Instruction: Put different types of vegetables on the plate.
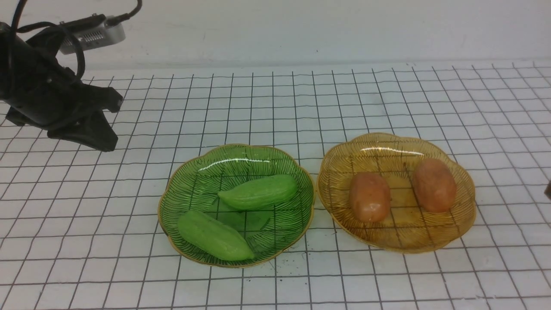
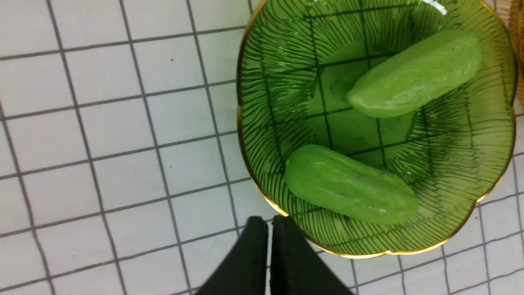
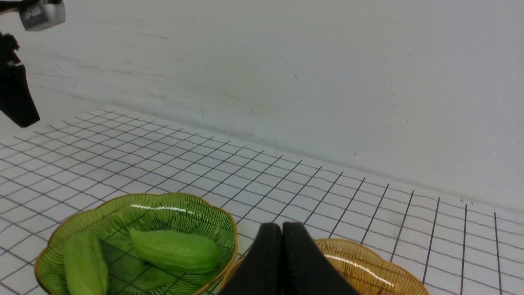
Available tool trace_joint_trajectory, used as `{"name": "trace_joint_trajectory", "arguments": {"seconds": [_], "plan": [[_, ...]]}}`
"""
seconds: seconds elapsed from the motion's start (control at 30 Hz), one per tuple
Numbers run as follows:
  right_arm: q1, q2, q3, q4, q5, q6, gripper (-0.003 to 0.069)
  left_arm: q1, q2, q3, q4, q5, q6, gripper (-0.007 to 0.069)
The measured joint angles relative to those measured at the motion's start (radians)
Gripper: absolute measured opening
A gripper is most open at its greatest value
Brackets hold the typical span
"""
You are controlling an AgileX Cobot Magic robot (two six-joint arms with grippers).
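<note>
Two light-green cucumber vegetables (image 1: 258, 192) (image 1: 214, 236) lie in a green glass plate (image 1: 206, 172). Beside it on the right, an amber glass plate (image 1: 430, 241) holds two orange-brown potato vegetables (image 1: 369, 197) (image 1: 434, 185). My left gripper (image 1: 105, 142) hangs shut and empty, off to the left of the green plate and farther back. In the left wrist view its tips (image 2: 269, 223) are pressed together just outside the green plate's rim (image 2: 278, 82), near one cucumber (image 2: 350, 185). My right gripper (image 3: 281, 225) is shut and empty in the air short of the plates.
Everything stands on a white cloth with a black grid (image 1: 275, 107), ending at a white wall (image 1: 301, 30) behind. The left arm's wrist camera (image 1: 92, 32) and cable stick up at the far left. A sliver of the right arm (image 1: 548, 189) shows at the right edge.
</note>
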Motion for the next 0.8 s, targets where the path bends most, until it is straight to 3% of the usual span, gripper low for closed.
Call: {"name": "trace_joint_trajectory", "arguments": {"seconds": [0.1,0.53,0.8], "plan": [[-0.007,-0.039,0.052,0.001,-0.001,0.000,-0.0015,0.000,0.000,0.000,0.008,0.000,0.000,-0.0003],[-0.382,-0.378,0.406,0.061,0.185,0.000,-0.0015,0.000,-0.050,0.000,0.068,0.001,0.000,-0.0003],[-0.423,-0.414,0.407,0.089,0.178,-0.001,-0.0015,0.000,-0.181,0.000,0.068,0.007,0.046,-0.0003]]}}
